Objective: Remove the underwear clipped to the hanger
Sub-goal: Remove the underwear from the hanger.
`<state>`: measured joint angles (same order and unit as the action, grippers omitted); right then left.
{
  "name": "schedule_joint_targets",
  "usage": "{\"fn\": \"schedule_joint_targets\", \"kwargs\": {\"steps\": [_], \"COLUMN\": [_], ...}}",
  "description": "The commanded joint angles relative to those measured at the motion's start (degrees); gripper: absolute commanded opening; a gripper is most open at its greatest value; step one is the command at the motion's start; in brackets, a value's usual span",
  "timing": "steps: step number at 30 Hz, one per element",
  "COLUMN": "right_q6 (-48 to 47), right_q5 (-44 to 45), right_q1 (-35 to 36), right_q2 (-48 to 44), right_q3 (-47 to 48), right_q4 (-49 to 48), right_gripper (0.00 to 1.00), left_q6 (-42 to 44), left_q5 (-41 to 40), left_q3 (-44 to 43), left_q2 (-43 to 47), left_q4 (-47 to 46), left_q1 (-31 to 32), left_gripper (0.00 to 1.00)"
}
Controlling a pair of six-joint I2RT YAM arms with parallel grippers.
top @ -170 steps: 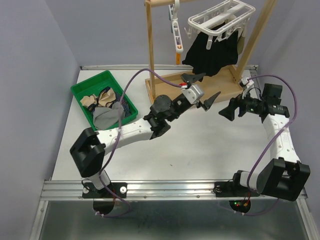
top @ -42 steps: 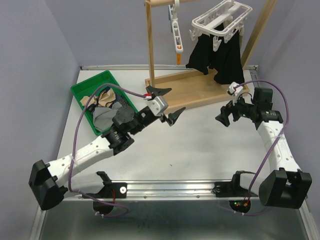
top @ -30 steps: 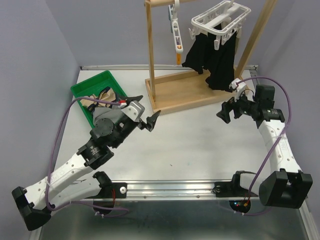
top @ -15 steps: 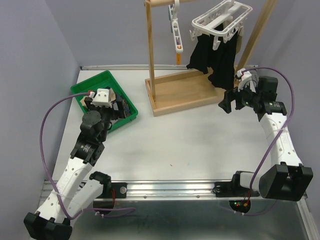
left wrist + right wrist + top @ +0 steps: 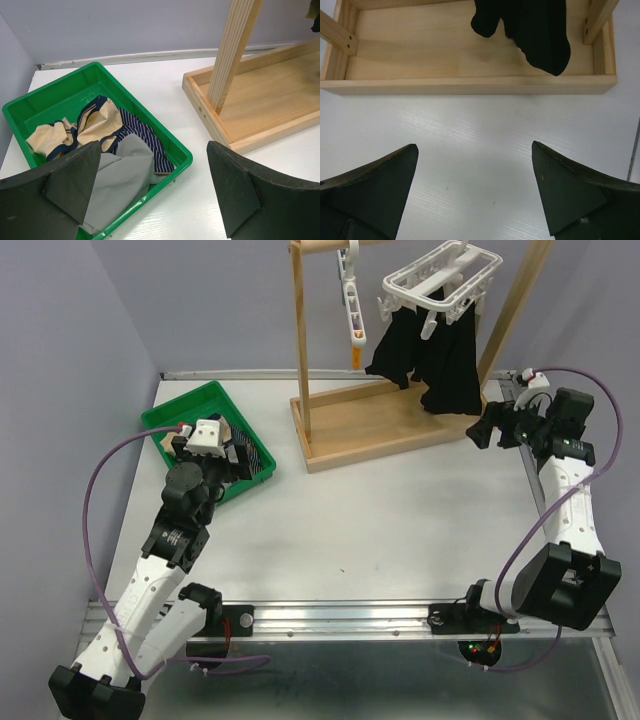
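We see black underwear [image 5: 440, 355] hanging limp and still clipped to the white clip hanger [image 5: 445, 275], and, crumpled together in the green tray [image 5: 50, 100], a tan pair [image 5: 50, 142], a pale-striped navy pair [image 5: 142, 135], a grey pair [image 5: 120, 175] at the tray's near end

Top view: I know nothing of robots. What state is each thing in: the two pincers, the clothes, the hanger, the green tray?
Left pincer: open, empty, above the green tray.
Right pincer: open, empty, beside the wooden rack.
Black underwear: clipped to the hanger, hanging.
White hanger: up in the wooden rack, not emptied.
Green tray: holds loose underwear, crumpled.
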<state>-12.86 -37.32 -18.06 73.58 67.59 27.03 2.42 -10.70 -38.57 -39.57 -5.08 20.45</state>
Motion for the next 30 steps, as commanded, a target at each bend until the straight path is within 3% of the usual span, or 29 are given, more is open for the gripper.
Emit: {"fn": "schedule_joint_targets", "kwargs": {"steps": [1,10,16,20,25,30], "right_q6": [2.5,5.7,9.2,15.3,20.1,19.2], "right_q5": [-6.4,-11.9,-18.5,-20.3,-18.8,-17.4], "right_q1": [-1.5,-1.6,-1.5,-1.5,-1.5,0.0], "right_q2": [0.9,6.9,15.4,23.9,30.0,30.9], "right_q3": [5.3,14.2,19.8,29.1,39.4,38.4], "right_q4": [-4.5,-9.3,-25.2,-28.2,-28.8,-30.4], "right_gripper": [1.0,1.0,1.0,1.0,1.0,1.0], "left_q6": [0.0,0.2,0.6,0.7,1.0,1.0], "left_q5": [0.3,0.9,0.7,0.8,0.7,1.0], "left_q3": [0.7,1.0,1.2,1.4,1.4,1.5], "left_q2": [0.8,1.2,1.2,0.6,0.0,-0.2], "left_q4": [-2.7,-3.2,-3.3,-3.4,-3.4,-3.5], "left_q1": [-0.7,-0.9,-1.0,-1.2,-1.7,-2.7], "left_gripper": [0.99,0.99,0.99,0.99,0.99,0.99]}}
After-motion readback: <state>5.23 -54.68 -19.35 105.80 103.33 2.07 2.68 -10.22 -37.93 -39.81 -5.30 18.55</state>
